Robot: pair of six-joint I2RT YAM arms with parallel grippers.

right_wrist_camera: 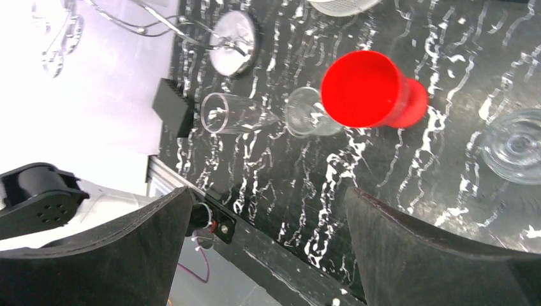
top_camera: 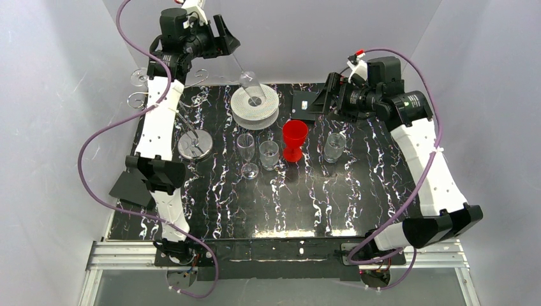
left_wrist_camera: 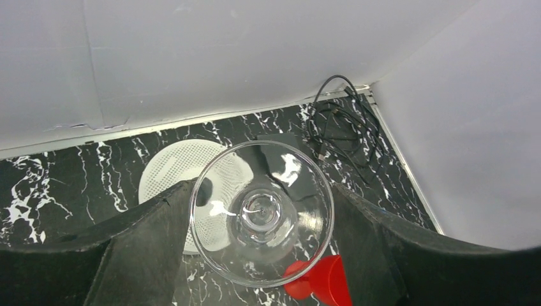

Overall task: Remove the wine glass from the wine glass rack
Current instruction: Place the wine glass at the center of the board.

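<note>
**Op 1:** Two risks show from overhead. The wine glass (top_camera: 247, 79) hangs tilted from your left gripper (top_camera: 228, 46), clear of the wine glass rack (top_camera: 195, 145) and above the white spool (top_camera: 255, 106). A slip would drop it there, and a careless swing could clip the wires.

**Op 2:** Right gripper (top_camera: 321, 97)?

**Op 1:** It sits near the far edge, touching nothing.

**Op 2:** Left wrist view?

**Op 1:** Your fingers (left_wrist_camera: 140, 242) are clamped on the glass, which fills the gap. Glass is slick, so if you ease off, it likely goes.

**Op 2:** Right wrist?

**Op 1:** Jaws spread wide and empty, with the red cup (right_wrist_camera: 363, 89) beyond them. Sweep low and you'd topple the clear glasses (right_wrist_camera: 306, 113).
</note>
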